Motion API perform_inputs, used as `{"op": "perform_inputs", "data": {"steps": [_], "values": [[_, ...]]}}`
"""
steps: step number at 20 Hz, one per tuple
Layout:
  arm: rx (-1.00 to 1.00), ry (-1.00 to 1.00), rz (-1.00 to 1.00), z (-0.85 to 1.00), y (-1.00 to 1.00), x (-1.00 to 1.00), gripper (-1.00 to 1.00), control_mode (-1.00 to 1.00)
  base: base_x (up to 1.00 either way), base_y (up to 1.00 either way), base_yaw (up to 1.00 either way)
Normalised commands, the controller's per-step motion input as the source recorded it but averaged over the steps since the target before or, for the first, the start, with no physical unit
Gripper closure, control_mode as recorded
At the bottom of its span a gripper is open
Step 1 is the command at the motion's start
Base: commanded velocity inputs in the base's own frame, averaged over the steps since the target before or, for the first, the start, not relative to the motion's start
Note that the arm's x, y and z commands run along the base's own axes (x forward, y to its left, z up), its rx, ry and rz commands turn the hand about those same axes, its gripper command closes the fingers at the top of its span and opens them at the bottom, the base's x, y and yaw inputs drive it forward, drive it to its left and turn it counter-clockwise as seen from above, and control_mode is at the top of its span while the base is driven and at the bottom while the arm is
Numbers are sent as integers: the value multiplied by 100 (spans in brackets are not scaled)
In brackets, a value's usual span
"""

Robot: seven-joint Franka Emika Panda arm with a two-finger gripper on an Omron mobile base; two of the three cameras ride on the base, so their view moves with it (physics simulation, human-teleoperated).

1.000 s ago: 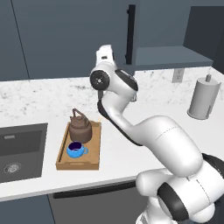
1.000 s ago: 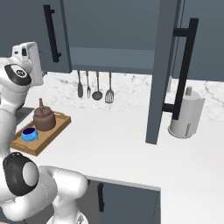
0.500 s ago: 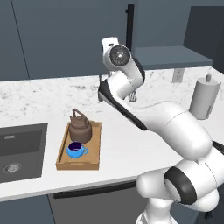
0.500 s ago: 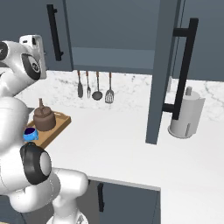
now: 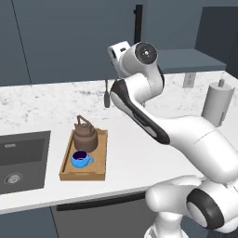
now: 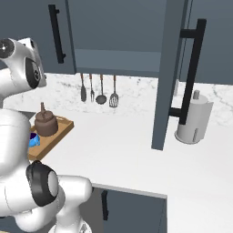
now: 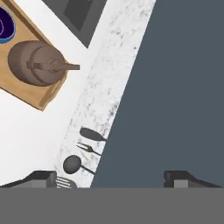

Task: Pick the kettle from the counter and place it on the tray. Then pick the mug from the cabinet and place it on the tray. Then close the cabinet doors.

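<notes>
Hand view shows your wide-open gripper facing what looks like a cabinet door, upright at frame right.

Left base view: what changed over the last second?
The arm's upper joints swung right and rose toward the cabinet; the base views hold steady. Nothing was taken hold of or let go: in the hand view the jaws stand open and empty. The kettle and mug stayed on the tray, and the right cabinet door stayed open.
</notes>
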Motion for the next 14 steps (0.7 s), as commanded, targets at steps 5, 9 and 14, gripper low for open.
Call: {"op": "perform_inputs", "data": {"steps": [5, 9, 14], "values": [[-4, 0, 13, -11, 3, -81, -100, -100, 0, 0, 0], [-14, 0, 2, 0, 0, -79, -100, -100, 0, 0, 0], [-17, 1, 0, 4, -2, -74, -100, -100, 0, 0, 0]]}}
